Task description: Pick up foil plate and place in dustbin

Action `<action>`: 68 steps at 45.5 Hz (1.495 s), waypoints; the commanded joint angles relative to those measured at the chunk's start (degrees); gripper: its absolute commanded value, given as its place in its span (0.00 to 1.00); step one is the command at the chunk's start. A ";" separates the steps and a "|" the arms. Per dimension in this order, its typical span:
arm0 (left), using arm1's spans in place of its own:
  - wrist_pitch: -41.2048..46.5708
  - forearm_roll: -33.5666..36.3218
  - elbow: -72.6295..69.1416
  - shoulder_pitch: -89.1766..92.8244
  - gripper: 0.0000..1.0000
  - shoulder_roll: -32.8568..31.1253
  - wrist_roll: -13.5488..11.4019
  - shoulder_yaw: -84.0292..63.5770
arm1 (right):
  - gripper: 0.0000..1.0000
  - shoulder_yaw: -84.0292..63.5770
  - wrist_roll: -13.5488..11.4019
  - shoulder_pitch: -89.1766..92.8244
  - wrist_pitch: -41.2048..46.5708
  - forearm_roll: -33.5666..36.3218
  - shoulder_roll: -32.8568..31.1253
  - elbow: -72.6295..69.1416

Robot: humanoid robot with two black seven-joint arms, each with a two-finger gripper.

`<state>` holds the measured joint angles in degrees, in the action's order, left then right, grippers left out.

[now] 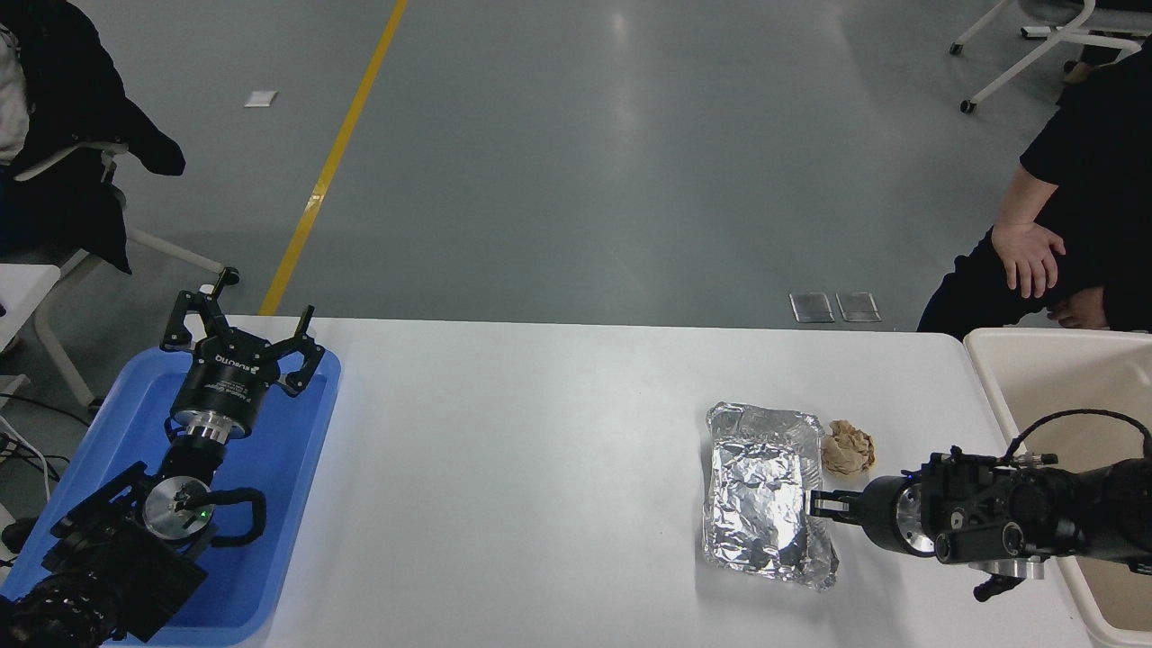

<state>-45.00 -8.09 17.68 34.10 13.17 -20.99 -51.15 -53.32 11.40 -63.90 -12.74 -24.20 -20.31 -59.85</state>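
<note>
The foil plate (760,493) lies flat on the white table (540,468), right of centre, shiny and crinkled. My right gripper (821,506) reaches in from the right edge, low over the table, with its tip at the plate's right rim. Its fingers are mostly closed. The cream-beige dustbin (988,378) stands off the table's right end, behind my right arm. My left gripper (241,331) is parked open over the blue tray at the lower left.
A small crumpled brown paper ball (848,447) lies just right of the plate's far corner, close to my right gripper. The blue tray (297,504) sits at the table's left end. A person's hand (1029,256) rests on a knee beyond the dustbin.
</note>
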 commanded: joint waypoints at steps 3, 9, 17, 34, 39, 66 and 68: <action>0.00 0.00 -0.01 0.00 1.00 0.02 -0.02 0.00 | 0.13 -0.46 0.03 0.09 -0.01 0.03 0.19 0.17; 0.00 0.00 -0.01 0.00 1.00 -0.07 0.07 0.00 | 0.00 -0.46 0.03 -0.09 0.08 0.12 0.27 0.17; 0.00 0.00 0.08 0.00 1.00 -0.07 0.07 0.00 | 0.00 -0.38 0.20 -0.53 0.08 0.12 0.19 0.08; 0.00 0.00 -0.01 0.00 1.00 -0.07 0.07 0.00 | 0.00 -1.43 0.29 -6.49 0.96 -0.14 -4.03 -4.13; 0.00 0.00 0.08 0.00 1.00 -0.07 0.07 0.00 | 0.00 -3.89 0.47 -12.73 1.93 -0.14 -6.66 -9.75; 0.00 0.00 -0.01 0.00 1.00 -0.07 -0.02 0.00 | 0.00 -14.43 0.47 -47.54 24.94 -4.36 -21.08 -21.01; 0.00 0.00 0.08 0.00 1.00 0.02 -0.02 0.00 | 0.00 -15.23 0.47 -50.35 27.14 -4.36 -21.35 -21.01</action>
<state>-45.00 -8.07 17.68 34.10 13.16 -20.93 -51.15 -64.58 11.87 -99.90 3.25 -26.77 -37.31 -79.24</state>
